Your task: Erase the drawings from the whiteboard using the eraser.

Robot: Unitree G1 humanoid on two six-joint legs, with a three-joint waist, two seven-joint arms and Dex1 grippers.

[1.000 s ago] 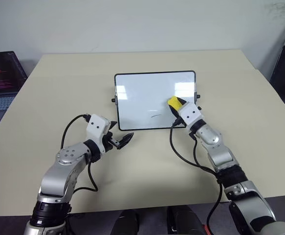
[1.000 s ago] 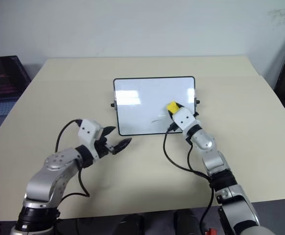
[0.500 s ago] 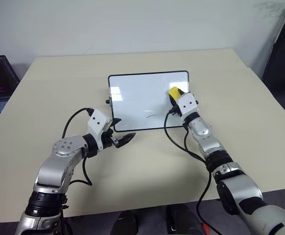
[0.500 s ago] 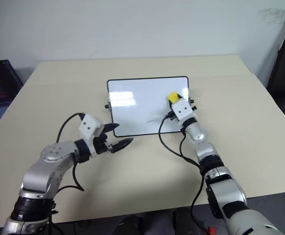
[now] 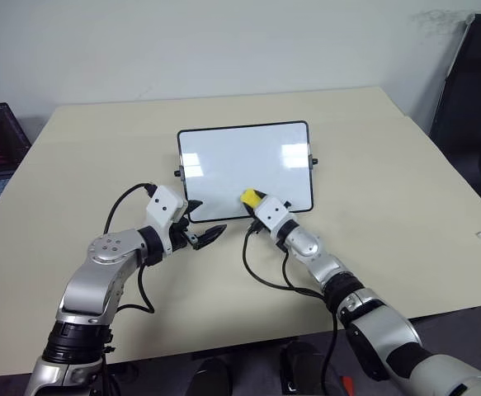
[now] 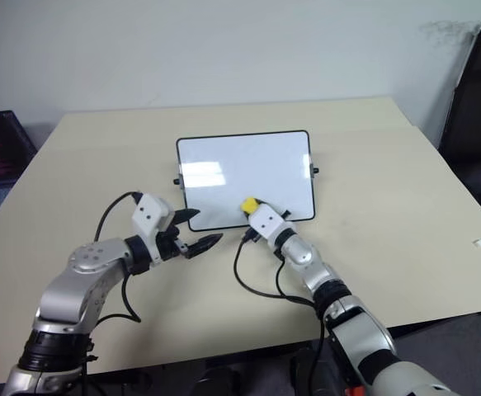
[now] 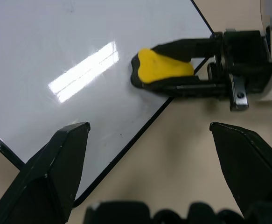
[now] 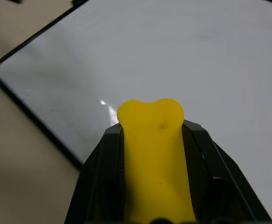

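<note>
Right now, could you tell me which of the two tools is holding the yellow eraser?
The right tool, shut on the eraser at the whiteboard's near edge. The left tool is open and empty.

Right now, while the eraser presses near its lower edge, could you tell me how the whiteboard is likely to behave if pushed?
The whiteboard looks thin and light, lying flat, so it would probably slide on the smooth table. Its glossy face likely lets the eraser glide. No tool seems to pin it, so strokes might shift it.
</note>
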